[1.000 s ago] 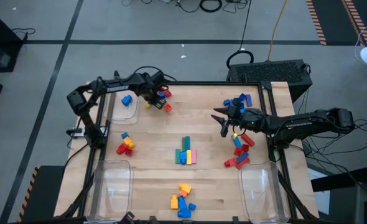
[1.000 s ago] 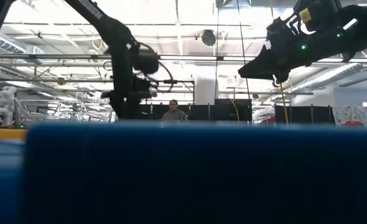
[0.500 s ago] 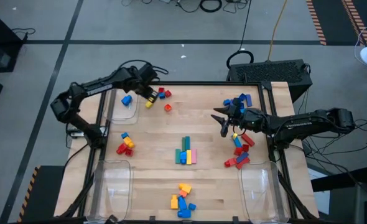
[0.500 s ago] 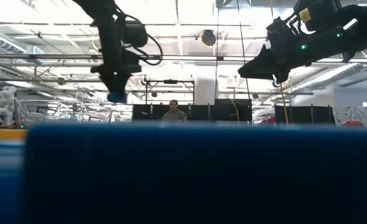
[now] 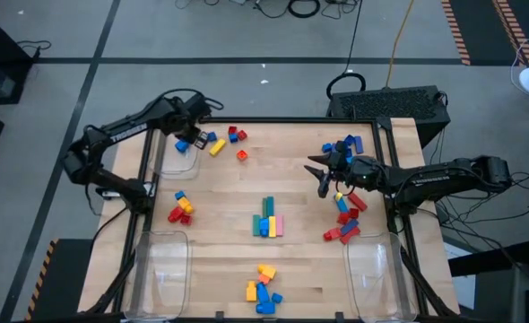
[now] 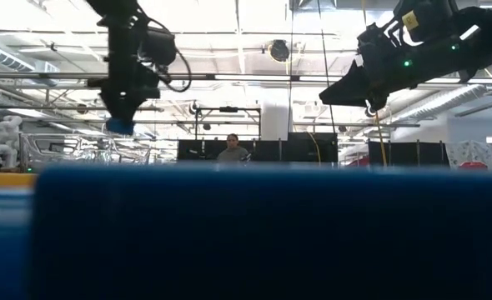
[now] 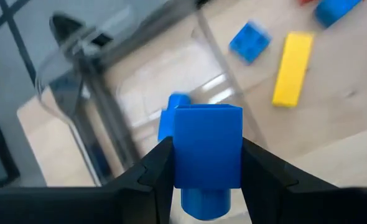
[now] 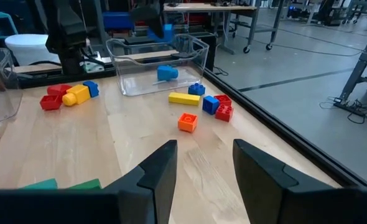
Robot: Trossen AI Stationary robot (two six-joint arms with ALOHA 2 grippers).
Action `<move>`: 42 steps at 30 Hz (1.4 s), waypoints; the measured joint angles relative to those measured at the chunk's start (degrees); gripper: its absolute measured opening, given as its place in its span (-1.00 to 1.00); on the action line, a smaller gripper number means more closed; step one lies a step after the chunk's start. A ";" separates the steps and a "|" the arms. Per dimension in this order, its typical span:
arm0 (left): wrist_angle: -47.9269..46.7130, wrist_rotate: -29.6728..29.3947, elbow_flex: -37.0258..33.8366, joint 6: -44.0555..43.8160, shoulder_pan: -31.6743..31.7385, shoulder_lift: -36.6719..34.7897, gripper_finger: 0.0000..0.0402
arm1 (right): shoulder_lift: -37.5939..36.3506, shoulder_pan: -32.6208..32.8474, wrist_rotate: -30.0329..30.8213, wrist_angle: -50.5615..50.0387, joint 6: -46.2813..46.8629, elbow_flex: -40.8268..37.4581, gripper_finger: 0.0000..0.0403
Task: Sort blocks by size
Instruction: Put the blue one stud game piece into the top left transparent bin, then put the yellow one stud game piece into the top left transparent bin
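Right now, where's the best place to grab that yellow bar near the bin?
Probably at the middle of the yellow bar, gripper coming from above and closing across its narrow width: it lies flat, with bare wood along both long sides, though blue bricks crowd one end.

You've got a wooden desk (image 5: 291, 256) with three clear bins (image 5: 177, 157) at its corners, plus a person (image 6: 232, 149) sitting way back.

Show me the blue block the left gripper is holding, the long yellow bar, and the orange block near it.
blue block (image 7: 207, 144), left wrist view, front face.
yellow bar (image 7: 292, 60), left wrist view, middle of top.
orange block (image 8: 187, 122), right wrist view, top face.
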 joint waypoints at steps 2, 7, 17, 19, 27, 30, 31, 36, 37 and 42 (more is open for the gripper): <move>0.03 0.22 -2.38 -1.05 0.75 -1.31 -0.28 | 0.02 0.00 -0.02 0.00 -0.02 -0.02 -0.30; 1.11 1.03 -8.02 -2.88 1.78 -3.97 -0.28 | 0.01 0.00 -0.02 0.08 -0.02 -0.02 -0.30; 5.85 4.60 -15.33 -4.25 2.02 -4.60 -0.15 | 0.02 0.00 -0.04 0.33 1.32 -0.02 -0.29; 5.59 4.63 -15.79 -4.33 2.02 -4.60 -0.03 | 0.01 0.00 -0.06 0.90 1.42 -0.02 -0.28; 5.59 5.74 -15.84 -4.05 2.00 -4.83 0.14 | 0.02 0.22 -0.11 1.14 1.44 -0.02 -0.26; 5.21 6.26 -15.47 -3.89 1.69 -6.02 0.15 | -0.01 0.22 -0.13 1.14 1.44 -0.02 -0.26; 5.17 6.58 -15.28 -3.89 1.47 -6.64 0.15 | 0.00 0.22 -0.13 1.11 1.44 -0.02 -0.26; 4.61 8.34 -14.50 -3.84 -0.62 -11.46 0.16 | -0.01 0.22 -0.11 1.07 2.41 0.00 -0.26; 4.33 9.26 -14.50 -3.84 -1.18 -12.50 0.16 | 0.02 0.22 -0.11 1.07 2.47 -0.01 -0.26; 1.73 13.60 -14.48 -7.74 -5.61 -17.43 0.16 | 0.00 0.22 -0.11 1.07 2.51 -0.01 -0.26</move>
